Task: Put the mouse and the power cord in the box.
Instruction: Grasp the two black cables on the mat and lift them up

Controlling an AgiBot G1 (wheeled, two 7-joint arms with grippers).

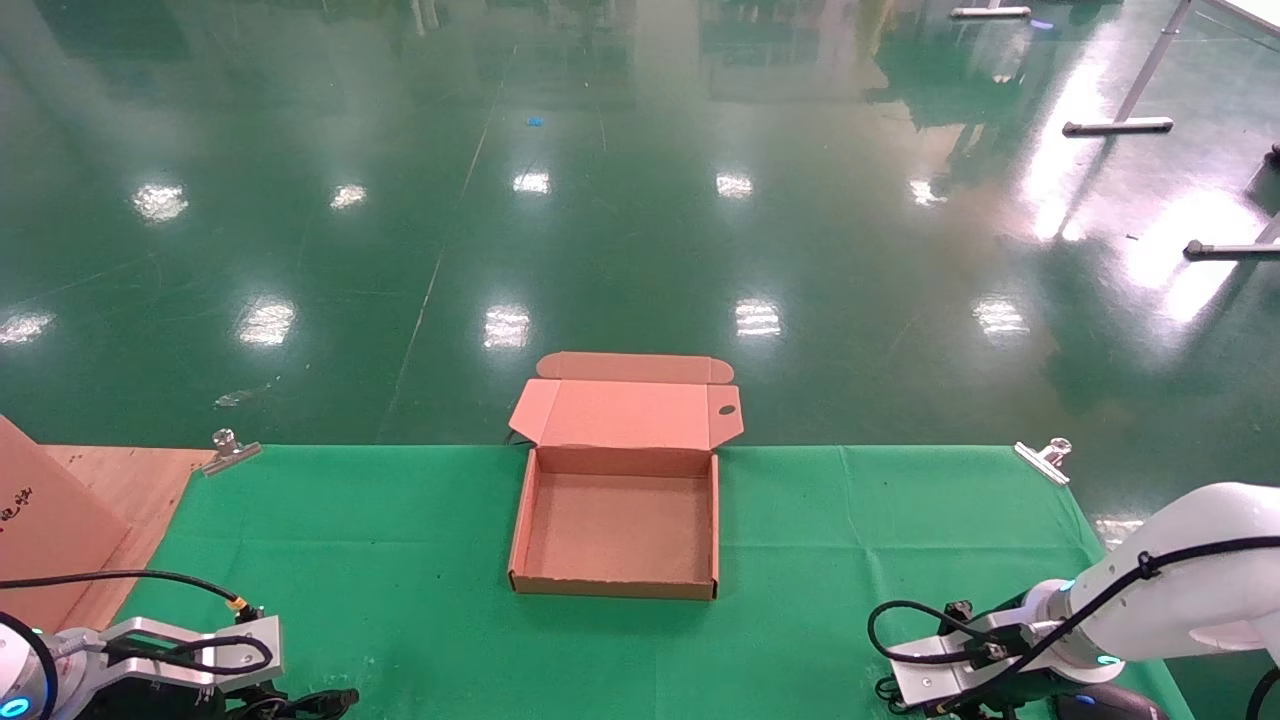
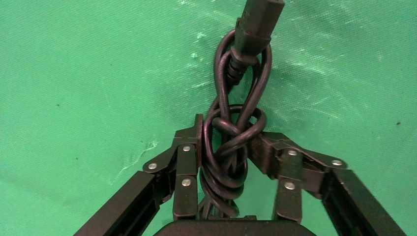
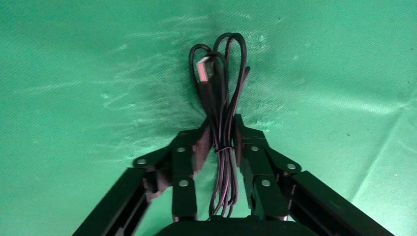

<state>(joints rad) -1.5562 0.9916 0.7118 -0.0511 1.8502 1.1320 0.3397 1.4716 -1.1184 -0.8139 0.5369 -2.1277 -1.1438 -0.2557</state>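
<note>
Between the left gripper's [image 2: 227,147] closed jaws sits the knotted black power cord [image 2: 231,142]; right gripper [image 3: 223,142] pinches the mouse's cable bundle [image 3: 221,113].

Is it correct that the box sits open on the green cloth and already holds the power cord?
Not quite. The box is open on the green cloth but empty, per the head view. The power cord sits between the left gripper fingers in the left wrist view.
</note>
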